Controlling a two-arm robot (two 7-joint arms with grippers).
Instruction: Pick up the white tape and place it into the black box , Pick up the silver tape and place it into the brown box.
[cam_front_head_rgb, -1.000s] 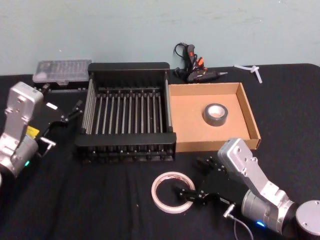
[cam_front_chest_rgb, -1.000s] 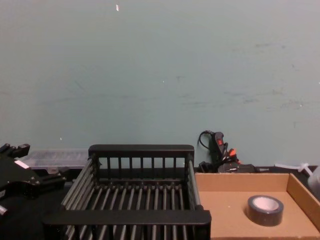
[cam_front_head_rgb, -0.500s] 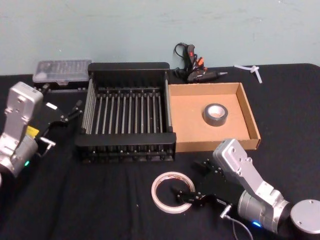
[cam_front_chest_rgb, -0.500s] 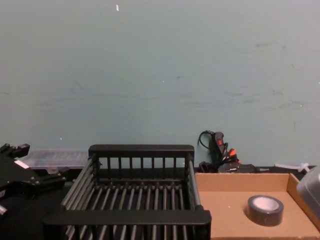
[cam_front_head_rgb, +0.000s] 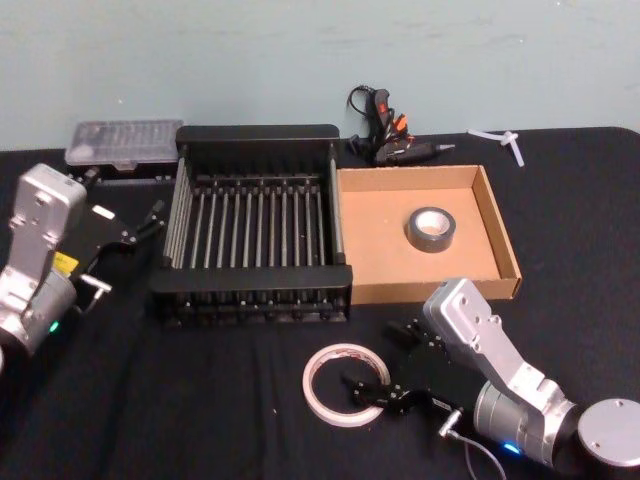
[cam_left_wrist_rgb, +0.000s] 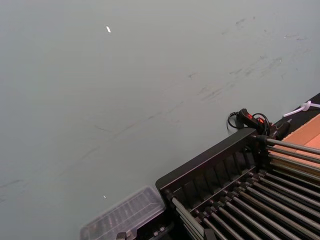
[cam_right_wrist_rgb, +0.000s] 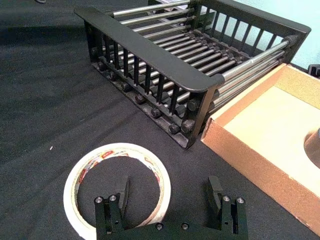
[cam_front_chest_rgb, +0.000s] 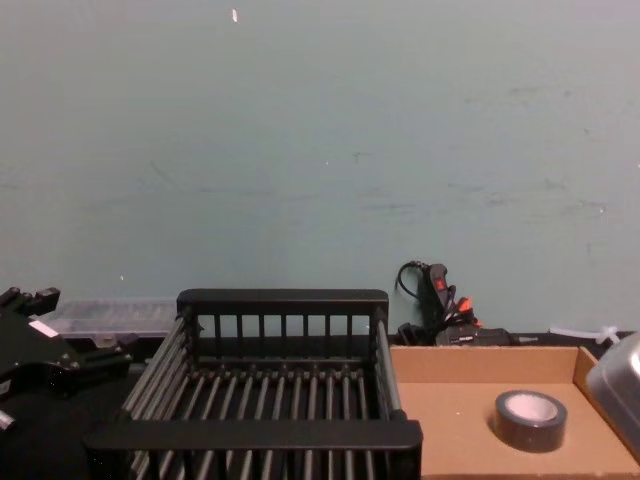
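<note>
The white tape (cam_front_head_rgb: 322, 363) lies flat on the black table in front of the black box (cam_front_head_rgb: 258, 132); in the right wrist view the white tape (cam_right_wrist_rgb: 80, 172) has a red-printed core. My right gripper (cam_front_head_rgb: 378, 358) is open and low over its right side. One finger (cam_right_wrist_rgb: 121, 191) is inside the ring's hole, the other outside, and the ring's wall sits between them. The silver tape (cam_front_head_rgb: 432, 230) rests flat in the brown box (cam_front_head_rgb: 380, 245), to the right of the black box. My left gripper (cam_front_head_rgb: 123, 192) is parked open, left of the black box.
A glue gun (cam_front_head_rgb: 385, 130) and a white plastic piece (cam_front_head_rgb: 500, 138) lie behind the brown box. A clear plastic case (cam_front_head_rgb: 125, 140) sits at the back left. The black box (cam_front_chest_rgb: 282, 297) and brown box (cam_front_chest_rgb: 460, 420) touch side by side.
My right arm has shifted slightly left, bringing its gripper further over the white tape. The tapes, boxes and left arm have not moved.
</note>
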